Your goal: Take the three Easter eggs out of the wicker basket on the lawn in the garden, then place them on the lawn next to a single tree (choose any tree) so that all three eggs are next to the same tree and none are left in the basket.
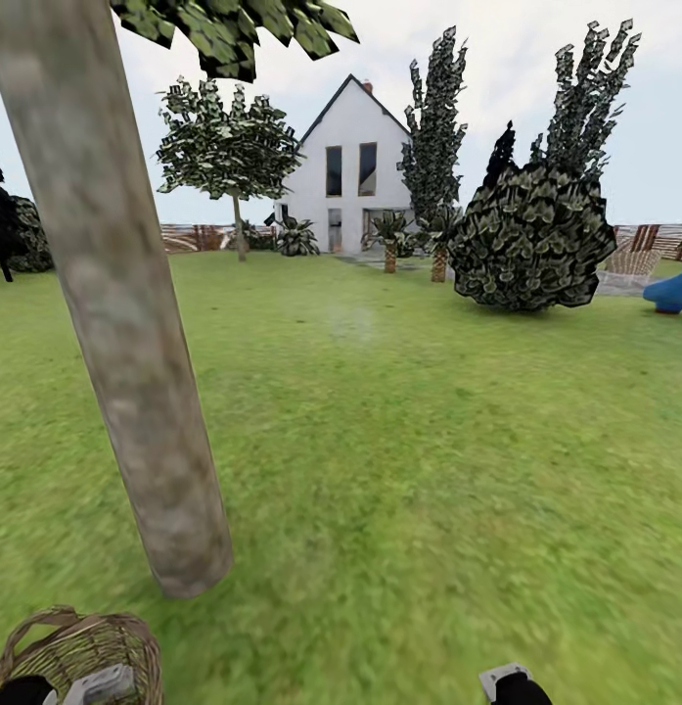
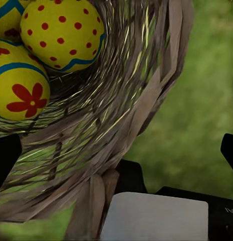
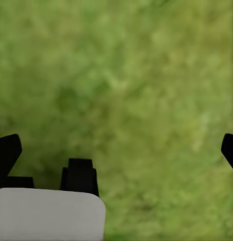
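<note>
Eggs, yellow with red dots (image 2: pixel 61 32) and flower (image 2: pixel 18 90), probably smooth, light; left claw (image 2: pixel 116 150) gapes beside woven brown basket (image 2: pixel 121 100); right claw (image 3: pixel 116 145) open over grass (image 3: pixel 136 75).

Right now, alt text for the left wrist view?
Close-up of the wicker basket on the lawn, holding three yellow eggs: one with red dots, one with a red flower, one with a blue zigzag, mostly cut off. The left gripper is open, one dark fingertip against the weave.
</note>
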